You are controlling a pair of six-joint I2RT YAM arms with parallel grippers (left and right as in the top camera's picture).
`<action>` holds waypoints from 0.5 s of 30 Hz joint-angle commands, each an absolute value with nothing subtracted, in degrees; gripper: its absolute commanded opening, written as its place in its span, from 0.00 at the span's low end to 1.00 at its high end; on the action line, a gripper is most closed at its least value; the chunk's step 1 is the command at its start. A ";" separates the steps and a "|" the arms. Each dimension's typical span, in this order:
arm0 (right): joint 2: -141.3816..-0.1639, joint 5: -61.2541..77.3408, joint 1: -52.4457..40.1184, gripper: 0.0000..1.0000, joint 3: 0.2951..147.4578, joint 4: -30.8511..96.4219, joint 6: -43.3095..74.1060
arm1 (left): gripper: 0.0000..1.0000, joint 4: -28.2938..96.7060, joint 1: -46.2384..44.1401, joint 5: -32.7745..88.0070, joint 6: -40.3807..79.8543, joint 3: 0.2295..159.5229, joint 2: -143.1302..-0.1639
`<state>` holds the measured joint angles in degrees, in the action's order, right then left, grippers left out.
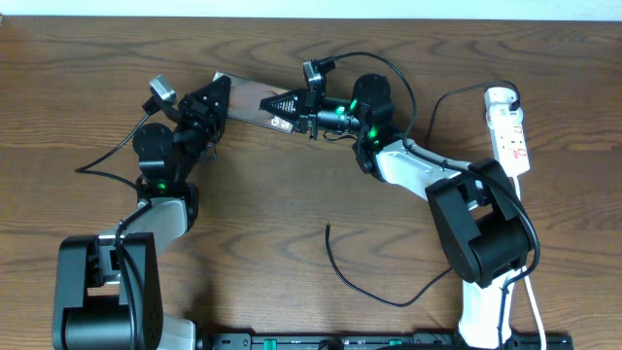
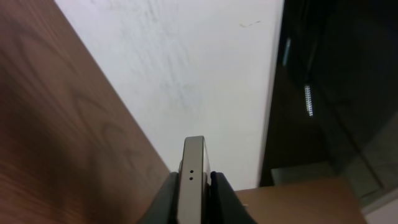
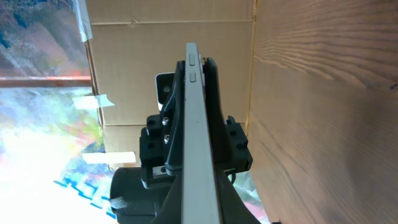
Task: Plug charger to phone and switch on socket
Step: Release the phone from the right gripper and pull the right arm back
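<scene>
The phone [image 1: 248, 96] is held above the table at the back, gripped at both ends. My left gripper [image 1: 218, 101] is shut on its left end and my right gripper [image 1: 284, 107] is shut on its right end. In the left wrist view the phone's pale edge [image 2: 193, 155] stands between my left fingers [image 2: 193, 193]. In the right wrist view the phone's edge [image 3: 196, 99] runs away from my right fingers [image 3: 203, 208]. The charger cable [image 1: 374, 293] lies loose on the table, its plug tip [image 1: 328, 228] free near the middle. The socket [image 1: 508, 128] lies at the far right.
The socket's white cord [image 1: 535, 292] runs down the right side past the right arm's base. Black robot cables [image 1: 102, 160] loop behind the right wrist [image 1: 394, 68] and left of the left arm. The table's far edge is just behind the phone.
</scene>
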<state>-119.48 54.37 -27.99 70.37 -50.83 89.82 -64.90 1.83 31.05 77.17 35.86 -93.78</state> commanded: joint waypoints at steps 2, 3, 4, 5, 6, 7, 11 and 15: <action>-119.59 54.17 -28.99 0.01 70.39 -49.89 87.57 | 0.07 -66.59 0.95 34.11 75.77 36.75 -93.23; -119.59 54.15 -28.99 0.01 70.39 -49.89 87.57 | 0.07 -66.59 0.95 34.11 75.77 36.75 -93.23; -119.59 54.17 -28.99 0.01 70.39 -49.89 87.57 | 0.07 -66.59 0.95 34.11 75.77 36.75 -93.23; -119.59 54.17 -28.99 0.01 70.39 -49.89 87.57 | 0.07 -66.59 0.95 34.11 75.77 36.75 -93.23; -119.59 54.17 -28.99 0.01 70.39 -49.89 87.55 | 0.07 -66.59 0.95 34.11 75.77 36.75 -93.23; -119.59 54.17 -28.99 0.01 70.39 -49.89 87.55 | 0.07 -66.59 0.95 34.13 75.77 36.75 -93.23; -119.59 54.17 -28.97 0.01 70.39 -49.89 87.13 | 0.08 -66.59 0.95 34.13 75.77 36.75 -93.23; -119.59 54.74 -28.80 0.48 70.39 -49.95 86.37 | 0.07 -66.57 0.95 34.11 75.75 36.75 -93.23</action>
<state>-119.57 54.37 -28.12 70.32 -49.82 89.32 -65.63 1.69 31.57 77.71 35.86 -93.78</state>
